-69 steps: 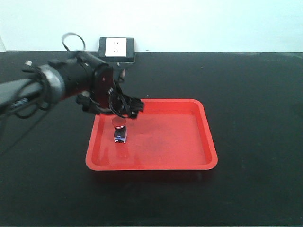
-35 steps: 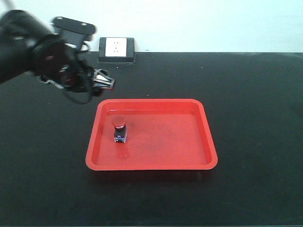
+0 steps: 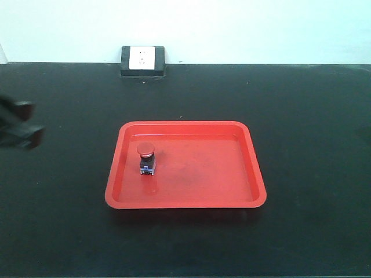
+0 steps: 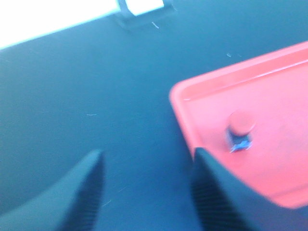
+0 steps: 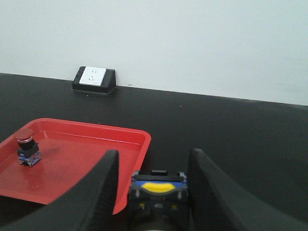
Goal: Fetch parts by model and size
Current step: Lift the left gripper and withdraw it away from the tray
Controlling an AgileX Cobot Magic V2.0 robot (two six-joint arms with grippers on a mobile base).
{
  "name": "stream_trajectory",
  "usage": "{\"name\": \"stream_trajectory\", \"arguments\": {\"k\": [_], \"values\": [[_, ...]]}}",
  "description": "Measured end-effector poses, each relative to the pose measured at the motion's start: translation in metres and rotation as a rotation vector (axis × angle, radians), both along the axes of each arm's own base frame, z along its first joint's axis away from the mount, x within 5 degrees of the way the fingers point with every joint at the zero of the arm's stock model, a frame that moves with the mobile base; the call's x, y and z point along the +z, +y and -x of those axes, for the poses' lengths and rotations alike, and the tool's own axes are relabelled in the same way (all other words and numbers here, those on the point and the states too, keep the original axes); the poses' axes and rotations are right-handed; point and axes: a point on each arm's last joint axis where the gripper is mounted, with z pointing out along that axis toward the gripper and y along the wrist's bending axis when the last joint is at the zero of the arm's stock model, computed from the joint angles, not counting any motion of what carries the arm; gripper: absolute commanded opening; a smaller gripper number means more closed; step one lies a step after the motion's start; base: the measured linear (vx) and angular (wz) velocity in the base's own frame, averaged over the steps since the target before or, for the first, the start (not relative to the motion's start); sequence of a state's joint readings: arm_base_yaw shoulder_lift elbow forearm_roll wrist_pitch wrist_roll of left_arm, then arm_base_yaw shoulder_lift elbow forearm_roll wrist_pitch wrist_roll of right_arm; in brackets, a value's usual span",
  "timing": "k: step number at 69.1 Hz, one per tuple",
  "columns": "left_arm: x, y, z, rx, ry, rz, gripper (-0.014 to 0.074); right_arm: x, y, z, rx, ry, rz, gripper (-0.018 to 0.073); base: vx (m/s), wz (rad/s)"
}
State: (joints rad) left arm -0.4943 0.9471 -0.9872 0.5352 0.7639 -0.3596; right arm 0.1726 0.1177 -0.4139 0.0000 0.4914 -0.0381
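Front view: a black table (image 3: 313, 116) runs back to a pale wall, with a white socket box (image 3: 142, 59) at the far edge. A red tray (image 3: 243, 174) sits mid-table. Contents: one red button switch (image 3: 146, 158), upright on its dark base, in the left half near the left rim; the rest of the tray floor is bare. A dark blurred shape at the left frame edge is the left gripper (image 3: 20, 128); its state cannot be read from here. The right arm is not seen in this view.

Left wrist view: blurred. Both fingers (image 4: 82, 192) of the left gripper stand apart with bare table between them, holding nothing. The tray corner and the red switch lie ahead and to the right, well apart from the fingers.

Right wrist view: the right gripper (image 5: 154, 192) is closed onto a yellow button switch (image 5: 158, 188), the part seated between the two fingers with the yellow face and blue-grey block showing. It hangs off to the right of the tray, outside the rim.

Judgement on step: withdrawal of the left arm from the tray, while the right arm holds still. Advisable next to carry the yellow switch over the rim with clearance, set it down in the open right half, away from the red switch, and release only once the base rests flat, lest it topple.
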Motion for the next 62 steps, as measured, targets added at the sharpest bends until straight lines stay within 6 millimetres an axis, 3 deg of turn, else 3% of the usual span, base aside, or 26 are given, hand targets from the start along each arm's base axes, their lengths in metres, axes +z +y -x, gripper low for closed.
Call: {"name": "stream_trajectory", "arguments": {"k": [26, 46, 62], "values": [[-0.028, 0.049, 0.090, -0.015, -0.154, 0.040, -0.0009, 0.000, 0.000, 0.000, 0.000, 0.000, 0.000, -0.0005, 0.00, 0.00], [-0.050, 0.065, 0.139, -0.148, -0.253, 0.052, -0.0008, 0.000, 0.000, -0.002, 0.000, 0.009, 0.002, -0.0005, 0.00, 0.00], [-0.059, 0.067, 0.151, -0.175, -0.239, 0.070, -0.0008, -0.002, 0.004, -0.019, 0.005, 0.078, 0.000, -0.0005, 0.00, 0.00]]}}
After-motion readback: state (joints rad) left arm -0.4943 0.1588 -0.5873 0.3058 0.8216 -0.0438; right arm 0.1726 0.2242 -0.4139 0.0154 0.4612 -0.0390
